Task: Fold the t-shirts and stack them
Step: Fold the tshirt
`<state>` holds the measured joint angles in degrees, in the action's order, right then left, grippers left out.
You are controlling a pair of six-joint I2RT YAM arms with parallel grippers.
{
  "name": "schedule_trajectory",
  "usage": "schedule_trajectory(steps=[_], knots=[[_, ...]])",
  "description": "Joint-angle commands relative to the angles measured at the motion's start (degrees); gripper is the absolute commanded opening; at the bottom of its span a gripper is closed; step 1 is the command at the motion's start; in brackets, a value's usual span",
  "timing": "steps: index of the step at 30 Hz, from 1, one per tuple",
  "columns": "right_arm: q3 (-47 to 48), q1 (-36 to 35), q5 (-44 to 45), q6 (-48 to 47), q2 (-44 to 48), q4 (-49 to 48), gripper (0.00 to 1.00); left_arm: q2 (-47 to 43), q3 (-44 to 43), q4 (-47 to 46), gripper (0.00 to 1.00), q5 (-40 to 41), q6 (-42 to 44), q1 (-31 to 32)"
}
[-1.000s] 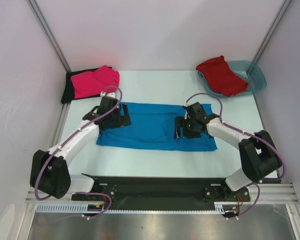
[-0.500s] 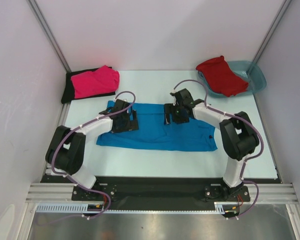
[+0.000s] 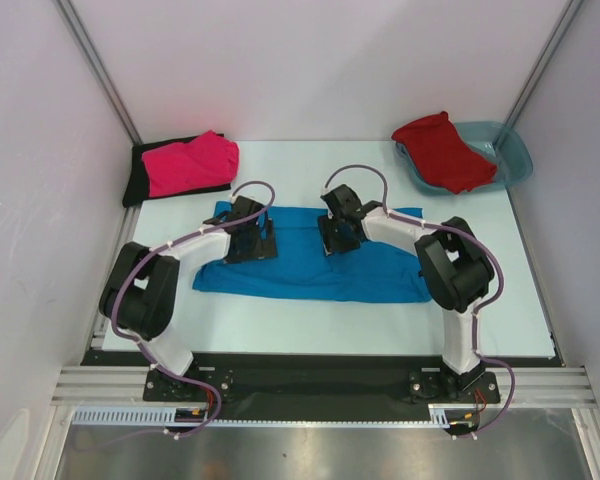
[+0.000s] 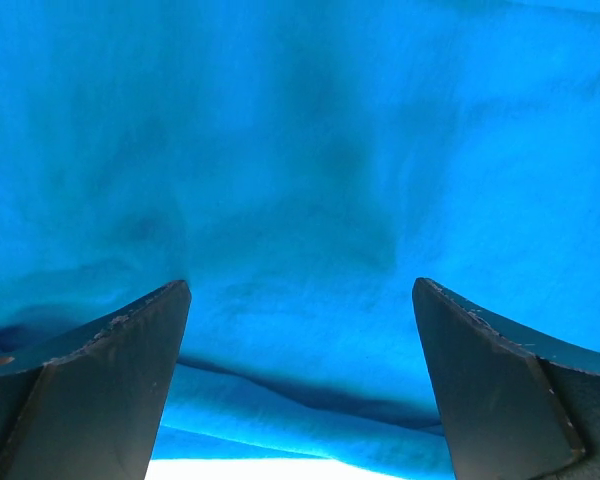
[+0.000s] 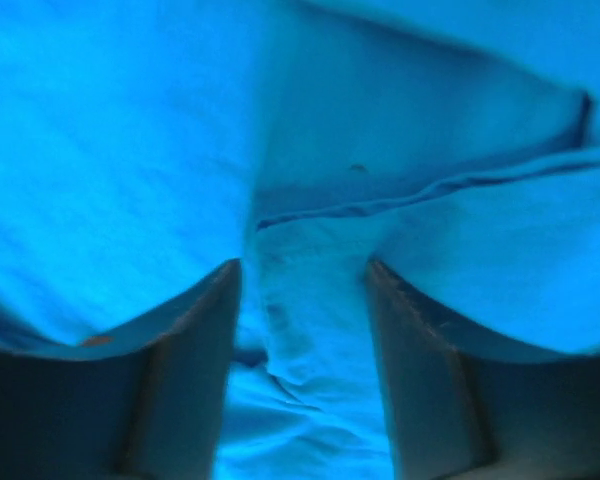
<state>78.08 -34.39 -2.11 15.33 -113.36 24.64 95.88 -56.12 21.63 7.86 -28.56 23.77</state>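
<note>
The bright blue t-shirt lies flat as a long band across the middle of the table. My left gripper is low over its far left part, jaws wide open, and blue cloth fills that wrist view between the fingers. My right gripper is low over the shirt's far middle, jaws closing, with a raised fold of blue cloth between the fingers. The hot pink shirt lies on the black shirt at the far left. The red shirt lies at the far right.
The red shirt drapes over a translucent teal plastic tub at the far right corner. Pale walls and metal posts close in the table on three sides. A strip of white table shows just under the shirt's edge in the left wrist view.
Both grippers moved inward over the blue shirt's far edge: the right one well to the left, the left one to the right. The shirts have not visibly shifted.
</note>
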Motion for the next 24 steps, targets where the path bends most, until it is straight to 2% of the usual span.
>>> schedule_trajectory(steps=[1,3,5,6,11,16,24], knots=[[2.51,-1.11,5.27,0.05,-1.69,2.6,0.5,0.54,-1.98,-0.53,1.0,1.2,0.7,0.14],[3.38,-1.55,7.81,0.31,-2.21,3.74,0.36,0.8,-1.98,-0.36,1.0,1.2,0.78,0.14],[3.65,-1.82,9.14,0.05,-2.39,4.45,0.31,0.72,-1.89,-0.36,1.0,1.28,0.78,0.14],[3.57,-1.82,9.84,0.14,-2.22,4.45,0.21,0.72,-1.8,-0.36,1.0,1.28,0.96,0.14],[3.39,-2.26,11.51,-0.12,-1.69,4.63,0.0,1.24,-1.8,-0.36,1.0,1.2,0.87,0.14],[3.04,-2.17,12.48,-0.92,1.21,3.13,0.0,1.77,-2.07,-0.53,1.0,1.72,1.04,0.14],[3.04,0.11,19.15,0.22,4.46,3.57,0.0,2.83,-2.33,1.4,1.0,5.85,1.31,-0.04]])
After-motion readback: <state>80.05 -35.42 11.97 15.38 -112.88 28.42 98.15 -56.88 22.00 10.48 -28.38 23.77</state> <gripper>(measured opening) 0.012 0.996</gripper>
